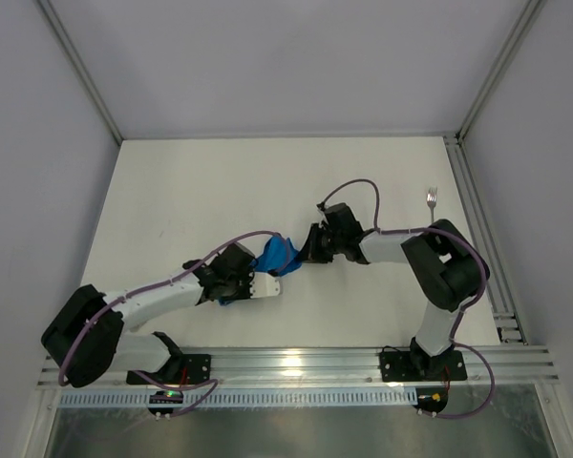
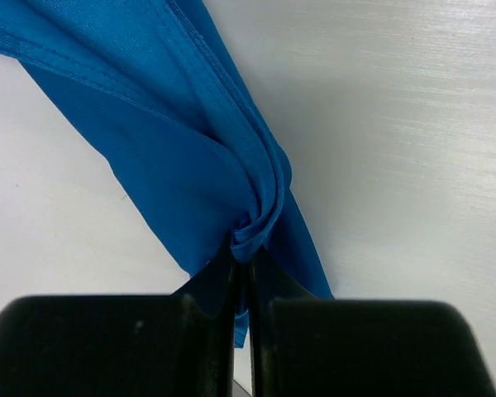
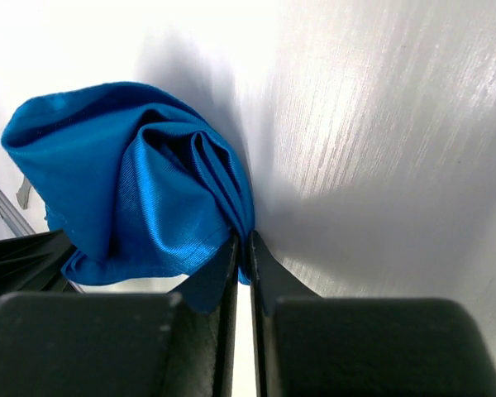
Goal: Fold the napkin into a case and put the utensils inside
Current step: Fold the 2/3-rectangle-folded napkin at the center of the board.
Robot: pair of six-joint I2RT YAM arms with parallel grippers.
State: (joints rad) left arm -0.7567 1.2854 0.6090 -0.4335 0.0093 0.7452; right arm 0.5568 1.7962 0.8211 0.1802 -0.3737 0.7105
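The bright blue napkin (image 1: 277, 256) lies bunched between my two grippers at the middle of the table. My left gripper (image 1: 253, 277) is shut on a gathered edge of the napkin (image 2: 190, 157). From the other side my right gripper (image 1: 304, 250) is shut on the napkin (image 3: 140, 190), which bulges in loose folds to the left of its fingertips. A small silver fork (image 1: 432, 200) lies far right on the table, beyond the right arm. No folded case shows, and the dark knife-like piece is out of view.
White table (image 1: 201, 191) with grey walls around it. An aluminium rail (image 1: 482, 239) runs along the right side and another rail (image 1: 306, 363) crosses the near edge by the arm bases. Purple cables loop over both arms.
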